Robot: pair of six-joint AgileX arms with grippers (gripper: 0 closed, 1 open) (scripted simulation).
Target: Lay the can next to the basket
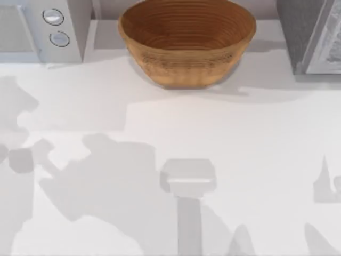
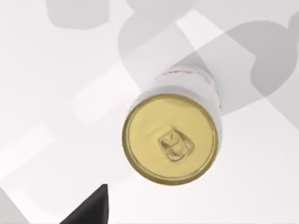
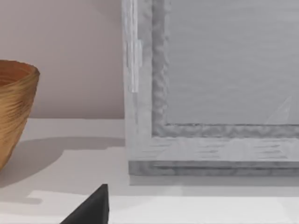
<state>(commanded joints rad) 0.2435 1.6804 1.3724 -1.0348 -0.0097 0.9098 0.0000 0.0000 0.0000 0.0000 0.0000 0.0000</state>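
**Operator:** Jaws status, both arms?

**Technician:** Cannot tell for either arm. Of the left gripper and the right gripper, one dark tip each is in frame, at the edge of its own wrist view.

**Operator:** Report the top view.

**Technician:** The basket stands at the far centre of the white bench, upright, with its mouth open upward. A white appliance with two round dials stands at the far left, near the basket but not touching it. A grey appliance stands at the far right, also apart from the basket. Grey shadows lie across the near half of the bench.

**Operator:** Report the left wrist view.

**Technician:** The can stands upright on the bench, seen from above. Its gold top faces the camera, with the pull tab near the middle. The white label with red lettering shows along one side. The left gripper's dark tip is near the can and clear of it. How the can lies relative to the basket cannot be told from this view.

**Operator:** Report the right wrist view.

**Technician:** The basket is at one edge, resting on the bench. The grey appliance stands beside it with a gap between them. A plain wall is behind both.
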